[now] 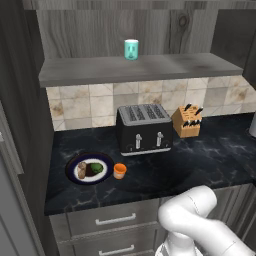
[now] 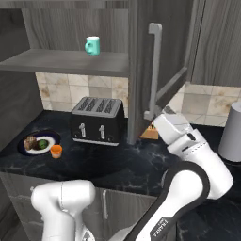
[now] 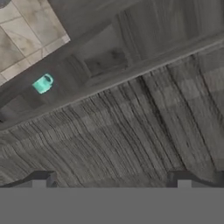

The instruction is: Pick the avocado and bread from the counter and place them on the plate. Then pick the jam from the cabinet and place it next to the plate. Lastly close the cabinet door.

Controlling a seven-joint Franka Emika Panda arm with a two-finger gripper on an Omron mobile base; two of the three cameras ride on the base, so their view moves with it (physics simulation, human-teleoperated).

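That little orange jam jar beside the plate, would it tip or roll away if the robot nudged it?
Probably neither. The jam looks short and squat and stands upright on the flat counter, so a nudge would likely slide it rather than topple it. Pushed leftward, it might bump the plate close beside it. On its side, its round body could roll.

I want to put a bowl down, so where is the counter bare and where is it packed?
Bare: the counter in front of the toaster and knife block. Crowded: the left end, where the jam sits right beside the plate holding bread and avocado.
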